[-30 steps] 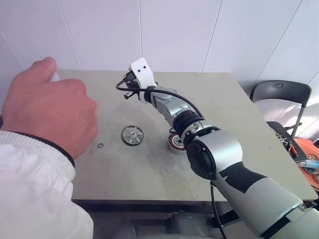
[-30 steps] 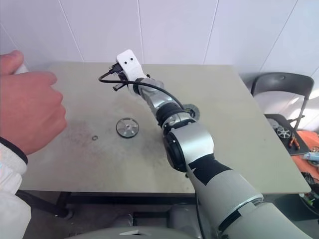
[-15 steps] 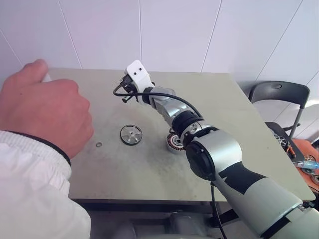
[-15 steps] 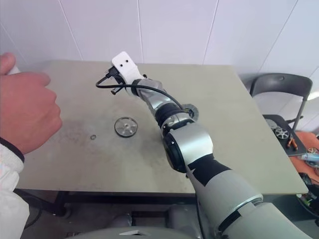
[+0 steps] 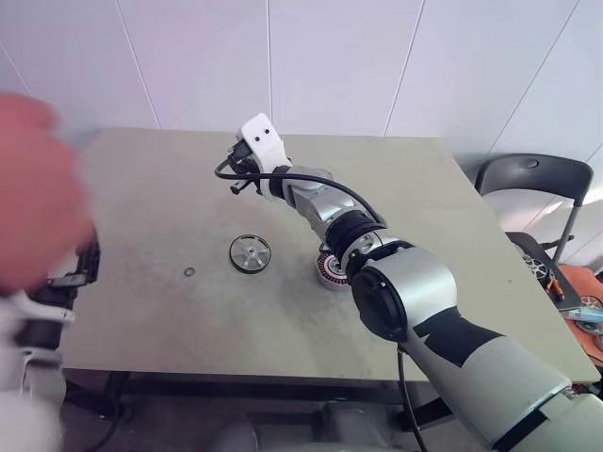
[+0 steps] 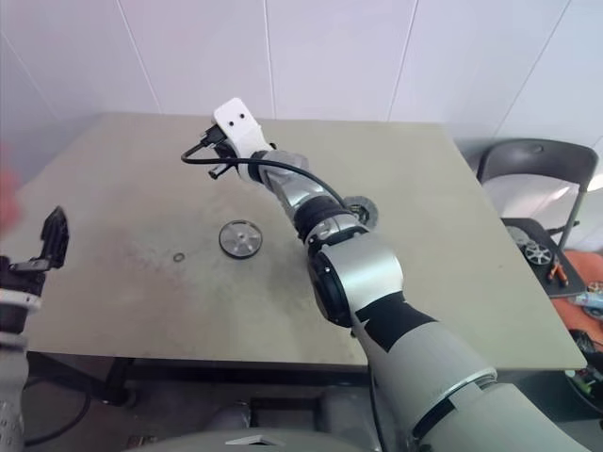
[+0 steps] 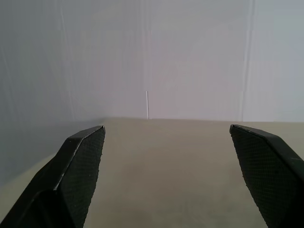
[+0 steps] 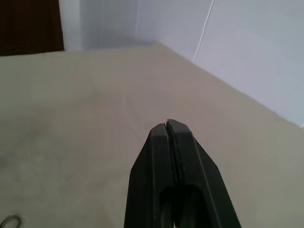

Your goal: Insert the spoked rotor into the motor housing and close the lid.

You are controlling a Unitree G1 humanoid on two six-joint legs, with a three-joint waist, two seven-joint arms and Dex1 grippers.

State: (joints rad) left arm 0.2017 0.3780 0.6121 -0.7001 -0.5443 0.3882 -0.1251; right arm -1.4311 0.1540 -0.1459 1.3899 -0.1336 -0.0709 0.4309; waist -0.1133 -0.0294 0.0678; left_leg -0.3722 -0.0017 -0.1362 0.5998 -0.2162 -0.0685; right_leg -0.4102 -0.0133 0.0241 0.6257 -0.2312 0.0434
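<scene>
Both pincers empty over the table: right pressed together, left spread wide.

The right gripper (image 8: 167, 127) has its two black fingers flat against each other with nothing between them, held above the far middle of the beige table (image 5: 283, 320). The left gripper (image 7: 166, 137) stands wide apart and empty at the table's left edge, facing the white panelled wall (image 5: 330, 56). The spoked rotor lies flat near the table's middle, a tiny metal ring (image 5: 189, 273) to its left. The motor housing (image 5: 330, 270), copper windings showing, sits just right of the rotor, partly hidden by the right forearm. A blurred person's hand (image 5: 38, 188) hangs at the left. A dark chair (image 5: 532, 179) stands right of the table. No writing is legible.
</scene>
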